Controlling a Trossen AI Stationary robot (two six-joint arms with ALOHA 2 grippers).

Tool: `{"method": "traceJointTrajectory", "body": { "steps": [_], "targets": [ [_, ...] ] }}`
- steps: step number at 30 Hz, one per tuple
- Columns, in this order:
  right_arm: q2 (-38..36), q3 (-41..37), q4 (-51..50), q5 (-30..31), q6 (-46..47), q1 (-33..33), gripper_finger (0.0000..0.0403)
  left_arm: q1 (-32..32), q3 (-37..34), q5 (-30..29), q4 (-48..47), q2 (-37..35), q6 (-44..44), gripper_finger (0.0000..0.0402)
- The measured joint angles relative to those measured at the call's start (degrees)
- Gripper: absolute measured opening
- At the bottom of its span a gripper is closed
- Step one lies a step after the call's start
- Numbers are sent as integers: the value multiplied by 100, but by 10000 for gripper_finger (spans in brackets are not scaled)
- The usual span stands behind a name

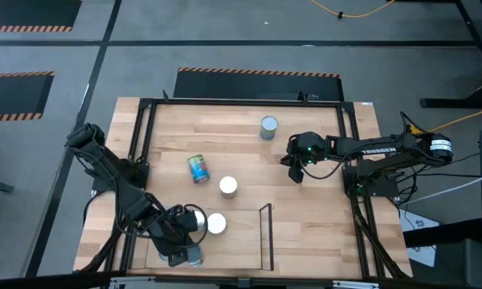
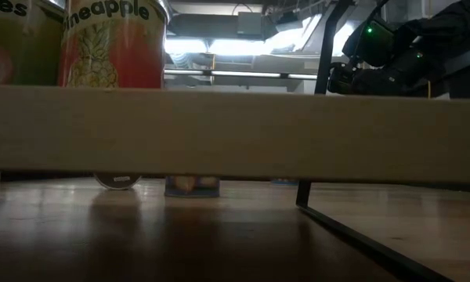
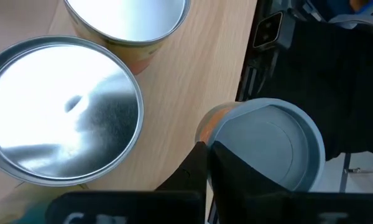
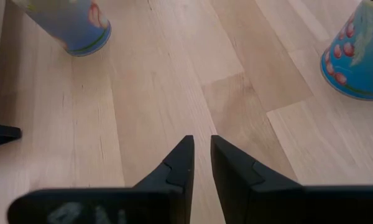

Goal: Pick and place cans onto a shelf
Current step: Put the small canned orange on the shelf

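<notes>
You are mid-placement: the left end effector (image 1: 179,245), fingers closed together and holding nothing, sits among cans on the shelf (image 1: 241,261) at the lower left. The right end effector (image 1: 296,171), slightly parted and empty, hovers right of centre. Next, reach the fallen can (image 1: 198,168).

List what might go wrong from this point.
1. The left gripper, fingers shut, sits close among three cans on the shelf; pulling away may topple the grey-topped can beside it.
2. One blue can lies tipped on the table and may roll when the right gripper reaches for it.
</notes>
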Motion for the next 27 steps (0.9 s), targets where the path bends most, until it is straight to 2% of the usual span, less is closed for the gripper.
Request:
{"method": "traceJointTrajectory", "body": {
  "steps": [27],
  "targets": [
    [0, 0, -4, 0, 1, 2, 59, -83, 2, 183, -42, 730, -258, 9]
  ]
}}
